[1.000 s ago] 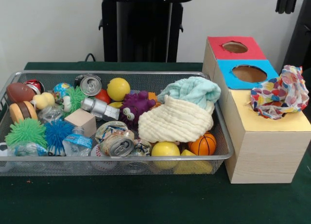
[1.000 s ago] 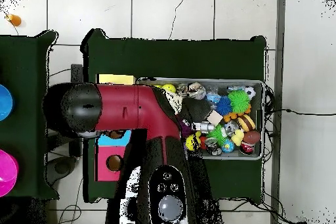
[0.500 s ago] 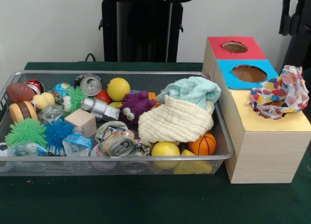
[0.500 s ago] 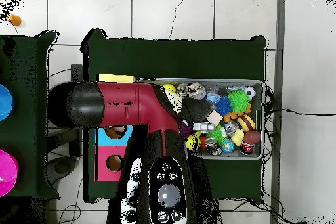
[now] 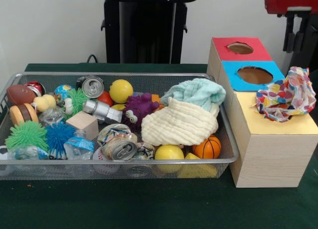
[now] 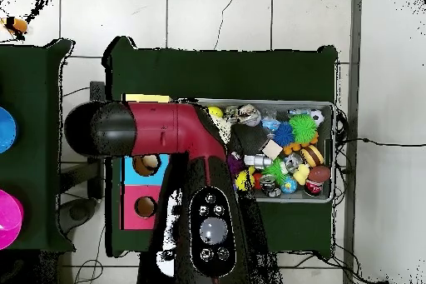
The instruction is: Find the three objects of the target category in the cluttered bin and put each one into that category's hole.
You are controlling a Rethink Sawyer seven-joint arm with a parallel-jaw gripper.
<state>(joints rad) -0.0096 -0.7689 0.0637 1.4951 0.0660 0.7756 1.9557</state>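
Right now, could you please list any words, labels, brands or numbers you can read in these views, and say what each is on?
No text can be read in either view.
Water bottle: the blue label carries print too small to read.
Crushed can: the markings are blurred.
Sorting box: plain coloured tops, no lettering.

Robotics lab, green-clothed test table [image 5: 149,209], tiled floor [image 6: 250,18], plain white wall [image 5: 49,25]
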